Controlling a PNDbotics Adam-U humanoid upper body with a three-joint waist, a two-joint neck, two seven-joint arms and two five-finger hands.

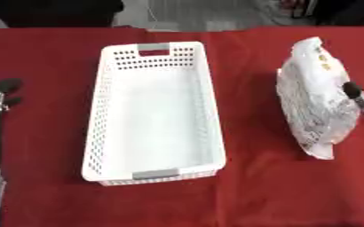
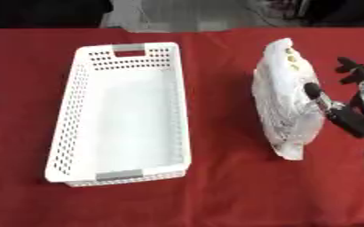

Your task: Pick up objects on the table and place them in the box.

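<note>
Table: covered with a red cloth, running from the near edge to the far edge of both views.
Box: white plastic basket with perforated walls and grey handle pieces at its two short ends, standing upright on the cloth left of the middle, long side running from near edge to far edge; nothing visible inside.
Bag: white crinkled plastic packet with small yellow-brown marks near its far end, lying on the cloth toward the right edge, well apart from the basket, long side also running near to far.
Right hand: black hand at the right edge of the table, against the right side of the packet; one dark finger laid on top of the packet, other fingers spread out past its far right side; touching the packet, not gripping it.
Left hand: black hand at the left edge of the table, fingers up and relaxed, holding nothing, well apart from the basket; seen best in the left eye view.
</note>
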